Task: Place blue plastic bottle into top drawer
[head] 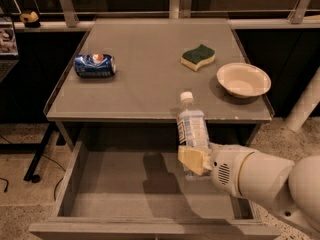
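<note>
My gripper is shut on the lower part of the blue plastic bottle, a clear bottle with a white cap and a pale blue-and-white label. The bottle stands nearly upright, cap up, held in the air above the right half of the open top drawer. The drawer is pulled out below the table's front edge; its flat grey bottom is bare and carries the bottle's shadow. The white arm comes in from the lower right.
On the grey table lie a dark blue soda can on its side at left, a green-and-yellow sponge and a cream bowl at right. A white pole stands at the far right.
</note>
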Controlling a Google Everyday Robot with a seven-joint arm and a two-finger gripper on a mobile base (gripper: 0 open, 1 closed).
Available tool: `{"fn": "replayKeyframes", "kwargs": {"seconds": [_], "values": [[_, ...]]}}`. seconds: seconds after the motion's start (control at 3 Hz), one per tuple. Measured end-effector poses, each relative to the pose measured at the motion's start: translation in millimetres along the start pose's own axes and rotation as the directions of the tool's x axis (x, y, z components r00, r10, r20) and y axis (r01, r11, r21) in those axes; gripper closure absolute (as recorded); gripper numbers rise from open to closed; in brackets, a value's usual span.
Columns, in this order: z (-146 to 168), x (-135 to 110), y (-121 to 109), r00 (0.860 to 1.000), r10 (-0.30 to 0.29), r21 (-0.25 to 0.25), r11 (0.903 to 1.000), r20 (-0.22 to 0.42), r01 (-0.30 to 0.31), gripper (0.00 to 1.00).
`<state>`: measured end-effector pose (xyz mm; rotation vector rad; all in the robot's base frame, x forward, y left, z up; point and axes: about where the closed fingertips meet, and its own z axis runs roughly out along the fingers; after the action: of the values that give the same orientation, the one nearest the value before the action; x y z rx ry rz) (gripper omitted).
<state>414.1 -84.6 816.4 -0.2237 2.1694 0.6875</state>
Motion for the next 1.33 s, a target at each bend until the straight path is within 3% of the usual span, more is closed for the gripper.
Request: {"fn": "replayKeyframes", "kwargs": {"seconds": [0.67, 1.0, 1.33], "values": [[-3, -8, 5, 0.999, -0.017, 0.028, 0.9995, 0.047, 0.016, 1.00], [-5, 6, 5, 0.996, 0.026, 0.053, 0.9981, 0.079, -0.031, 1.00], [-9, 31, -4, 0.990, 0.099, 0.093, 0.9897, 0.103, -0.109, 1.00]]}}
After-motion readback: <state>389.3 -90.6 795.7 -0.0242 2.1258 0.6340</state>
